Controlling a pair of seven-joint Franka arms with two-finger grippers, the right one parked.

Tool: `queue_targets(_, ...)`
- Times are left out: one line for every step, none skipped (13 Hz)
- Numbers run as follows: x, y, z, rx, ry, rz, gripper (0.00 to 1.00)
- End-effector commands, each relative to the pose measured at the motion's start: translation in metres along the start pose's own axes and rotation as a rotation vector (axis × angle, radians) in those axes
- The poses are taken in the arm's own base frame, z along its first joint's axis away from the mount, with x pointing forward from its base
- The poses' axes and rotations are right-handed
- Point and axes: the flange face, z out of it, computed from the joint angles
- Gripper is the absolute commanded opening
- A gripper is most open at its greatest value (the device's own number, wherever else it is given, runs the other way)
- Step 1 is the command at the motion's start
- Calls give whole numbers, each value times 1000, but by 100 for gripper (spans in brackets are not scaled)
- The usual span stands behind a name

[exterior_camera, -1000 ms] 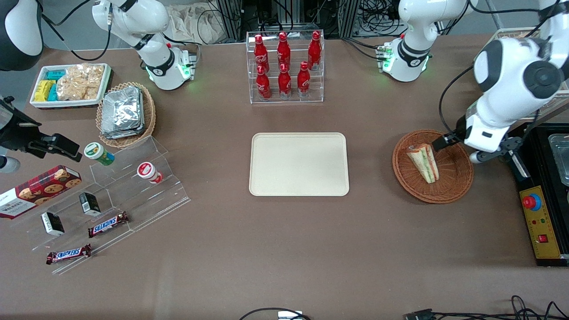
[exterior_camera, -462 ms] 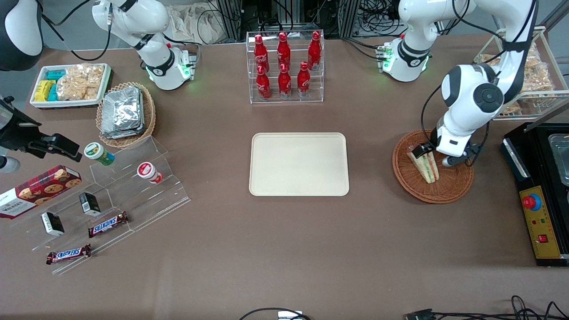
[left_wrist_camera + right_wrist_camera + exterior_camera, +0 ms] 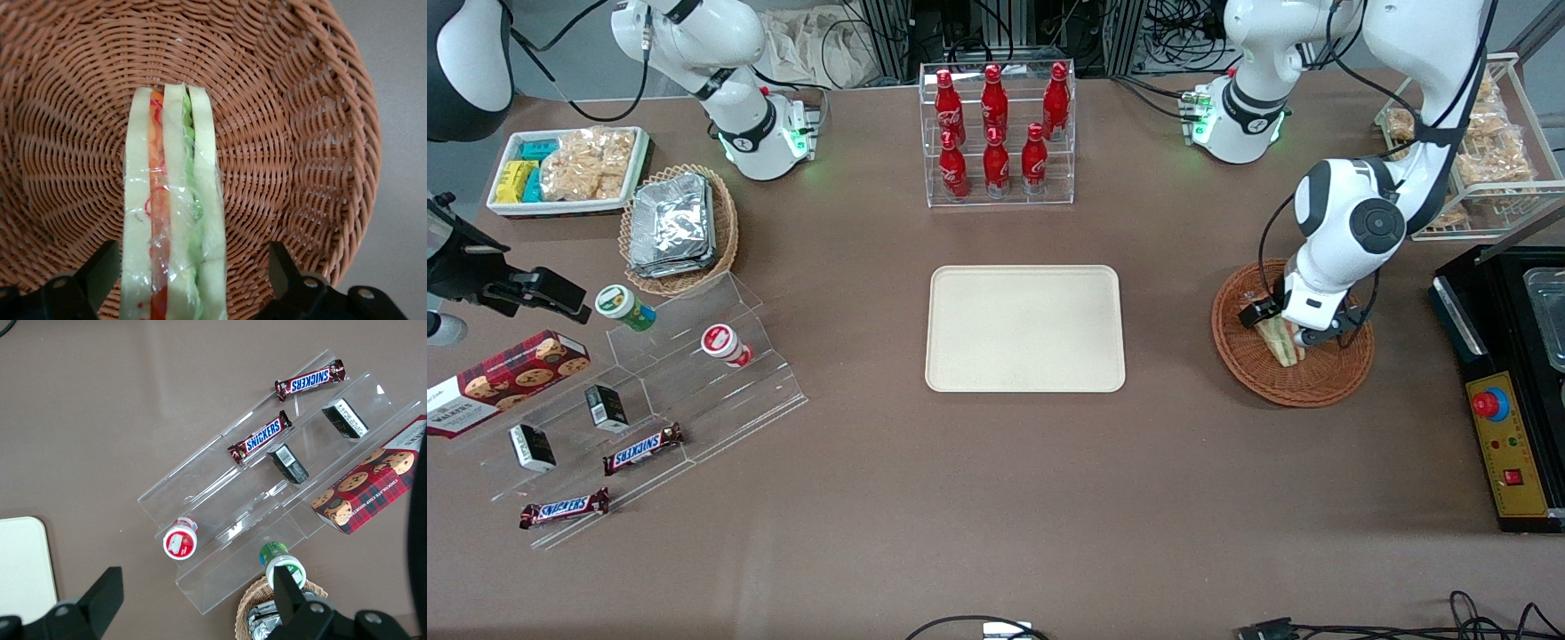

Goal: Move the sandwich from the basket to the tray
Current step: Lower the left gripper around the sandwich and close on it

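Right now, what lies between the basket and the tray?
Only bare brown tablecloth separates the basket from the tray, as the front view shows. The gripper straddles the sandwich.

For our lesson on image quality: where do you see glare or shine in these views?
Left wrist view: wrap on the sandwich glints between the open gripper fingers, over the matte basket. Front view: foil packets shine; the tray shows no glare.

Two Snickers bars [image 3: 287, 407] on clear acrylic steps [image 3: 267, 493], cookie box [image 3: 373, 487], tray [image 3: 23, 567] edge
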Motion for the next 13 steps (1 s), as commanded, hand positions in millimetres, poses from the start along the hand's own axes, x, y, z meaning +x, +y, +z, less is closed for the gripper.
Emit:
queue_targets(2,2,-1,2,17,-3,96)
queue_targets(2,2,-1,3,17,-2,67)
queue_targets(2,2,-1,5,19,4,30)
queue_targets(2,2,-1,5,19,2,19)
queue_targets(3,1,-2,5,20,2,20)
queue_targets(3,1,-2,5,20,4,20)
queue_targets(2,2,-2,6,20,7,20)
queue_targets(2,2,-2,5,20,7,20)
queue_targets(2,2,-3,6,22,8,20)
queue_targets(3,3,-7,5,28,11,20)
queue_targets(3,2,-17,6,37,10,21)
queue_targets(1,1,-31,23,26,7,21)
queue_targets(-4,-1,-50,50,7,10,21)
